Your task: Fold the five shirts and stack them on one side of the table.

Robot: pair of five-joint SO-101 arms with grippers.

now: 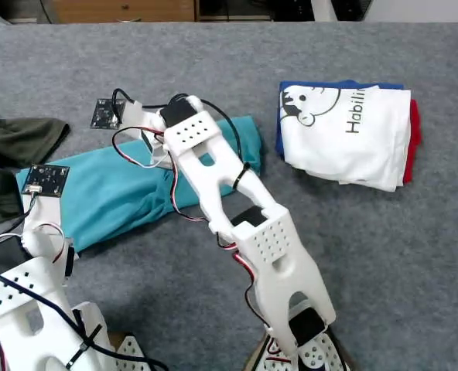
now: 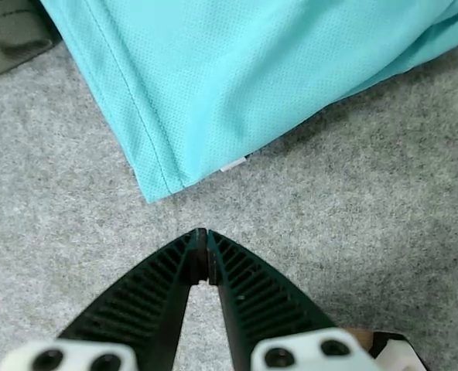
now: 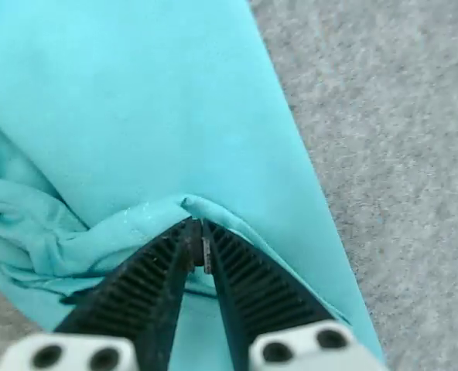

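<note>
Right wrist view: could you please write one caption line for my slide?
The right pincer, shut, pinches a small raised fold of the teal shirt on the grey table.

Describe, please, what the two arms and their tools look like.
The left arm and right arm are white plastic with perforated panels, black servos, and black, red and white cables. Each wrist carries a black circuit board. The left tool and right tool have black ribbed fingers on white mounts with screw holes.
</note>
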